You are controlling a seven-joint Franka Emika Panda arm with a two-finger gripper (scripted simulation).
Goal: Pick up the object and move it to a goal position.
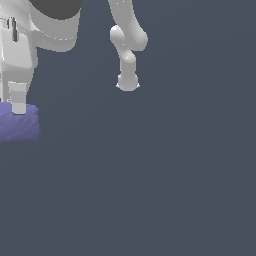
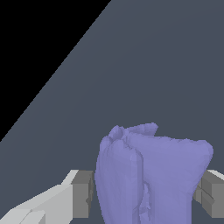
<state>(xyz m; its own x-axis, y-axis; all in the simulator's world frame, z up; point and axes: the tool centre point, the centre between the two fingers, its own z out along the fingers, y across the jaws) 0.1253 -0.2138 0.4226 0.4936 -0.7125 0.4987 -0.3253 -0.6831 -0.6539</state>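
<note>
The purple block (image 1: 19, 124) sits between the two fingers of the tool (image 2: 146, 197), at the far edge of the exterior view's left. In the wrist view the block (image 2: 148, 175) fills the gap: one grey pad (image 2: 82, 194) lies just beside one flank and the other pad (image 2: 212, 192) against the opposite flank. The tool looks narrowed onto the block, though whether both pads truly press on it is hard to tell from these angles. In the exterior view one pale finger (image 1: 18, 97) comes down over the top of the block, which is partly cut off by the frame edge.

The worktop (image 1: 150, 190) is a flat, plain slate-grey surface with no markings. Whether the block rests on it or hangs just above it cannot be told. Beyond the block, the arm's base column (image 1: 128, 55) stands well apart from it, toward the exterior view's right.

In the wrist view the worktop (image 2: 153, 65) ends in a straight diagonal edge, with black beyond it. From the block toward the exterior view's right, the grey surface runs on bare.
</note>
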